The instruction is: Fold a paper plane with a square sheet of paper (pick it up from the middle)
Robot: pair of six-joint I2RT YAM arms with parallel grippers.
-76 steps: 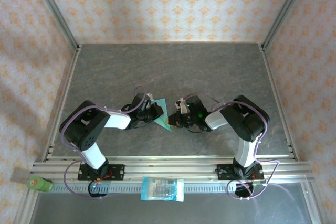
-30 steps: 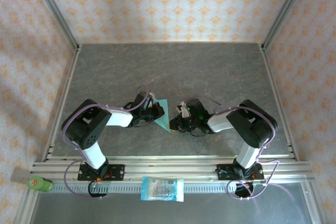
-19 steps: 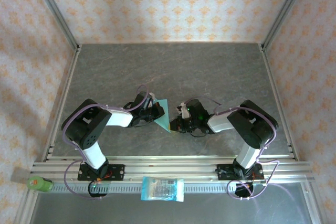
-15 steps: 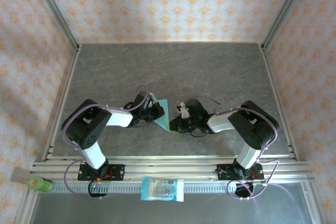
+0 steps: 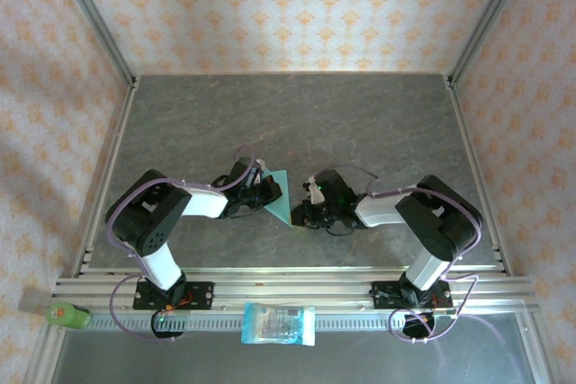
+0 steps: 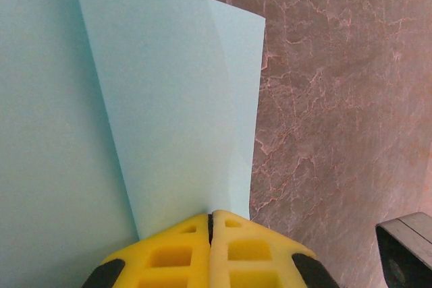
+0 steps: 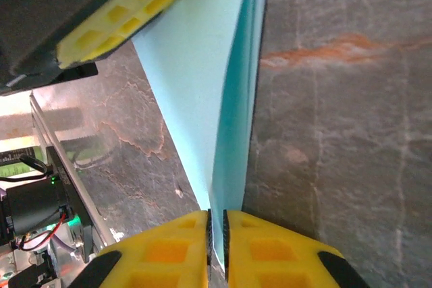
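Thin light teal-blue folded sheet of paper [image 5: 281, 195] sat mid-frame in the top view, between both arms, low over the grey marbled table [image 5: 297, 114]. Left jaws were fully closed, pinching its layered edge. Right jaws were all but closed, loosely around the thin folded edge. Likely step: creasing. Hold left pinch firm, layers aligned, pull taut, don't tear. Blue-and-white printed plastic packet [image 5: 279, 324] lay bottom centre; contents unreadable.
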